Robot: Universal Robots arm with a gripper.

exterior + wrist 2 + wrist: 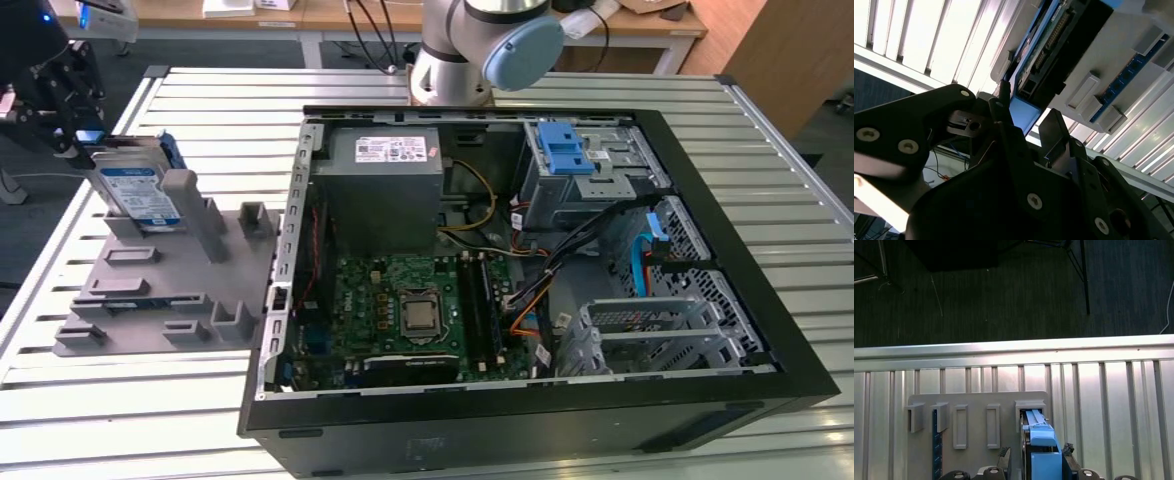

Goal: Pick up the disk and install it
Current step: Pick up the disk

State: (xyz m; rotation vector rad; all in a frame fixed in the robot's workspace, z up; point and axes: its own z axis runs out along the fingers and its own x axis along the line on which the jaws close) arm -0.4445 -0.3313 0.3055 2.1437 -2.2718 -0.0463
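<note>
The disk (138, 190) stands on edge in the end slot of a grey rack (160, 290) on the slatted metal table (134, 400), at the exterior view's left, just beside the open computer case (467, 440) and outside it. The gripper (74, 135) sits at the disk's upper edge. In the first wrist view the disk's blue frame (1046, 460) rises from the rack (974, 410) between the two black fingers (1004, 456), which stand apart, one on each side, with a gap showing beside the frame. The second wrist view shows the same: the fingers (1054, 130) straddle the blue end of the disk (1054, 35) and are not closed on it.
</note>
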